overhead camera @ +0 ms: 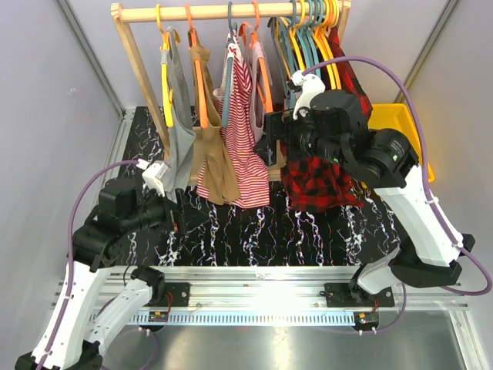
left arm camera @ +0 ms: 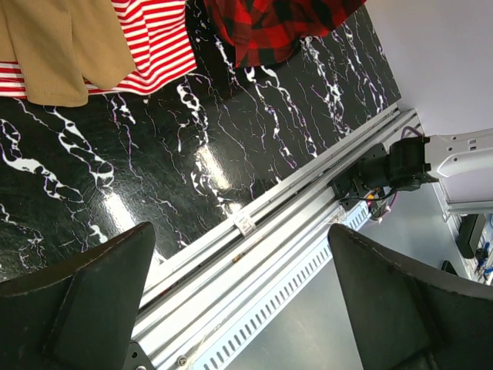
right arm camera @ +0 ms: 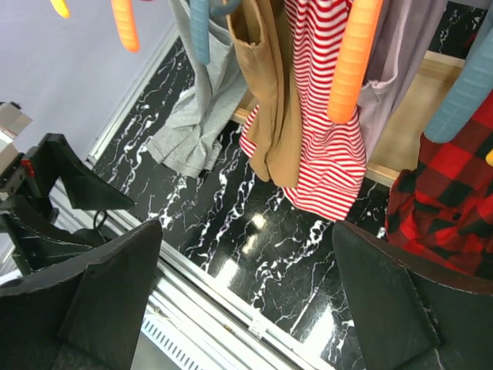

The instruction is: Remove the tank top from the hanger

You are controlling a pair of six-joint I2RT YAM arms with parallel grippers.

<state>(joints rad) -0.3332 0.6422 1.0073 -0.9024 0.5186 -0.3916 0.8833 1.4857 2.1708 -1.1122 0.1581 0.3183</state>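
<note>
Several tank tops hang on the wooden rack (overhead camera: 231, 11): a grey one (overhead camera: 181, 146) on a yellow hanger (overhead camera: 166, 85), a tan one (overhead camera: 216, 158) on an orange hanger (overhead camera: 196, 65), a red-and-white striped one (overhead camera: 243, 150) and a pale lilac one (overhead camera: 259, 100). My right gripper (overhead camera: 269, 145) hovers open just right of the striped top, level with its lower half, touching nothing. Its wrist view looks past the tan top (right arm camera: 269, 116) and striped top (right arm camera: 331, 154); the right gripper (right arm camera: 246, 301) is empty. My left gripper (overhead camera: 177, 206) is open and empty, low by the grey top's hem; in its wrist view the left gripper (left arm camera: 243, 308) is over the rail.
A red plaid shirt (overhead camera: 320, 181) hangs right of the tops, behind my right arm. Several bare hangers (overhead camera: 312, 31) crowd the rack's right end. A yellow bin (overhead camera: 400, 127) stands at the back right. The rack's wooden leg (overhead camera: 142, 73) slants down beside the grey top.
</note>
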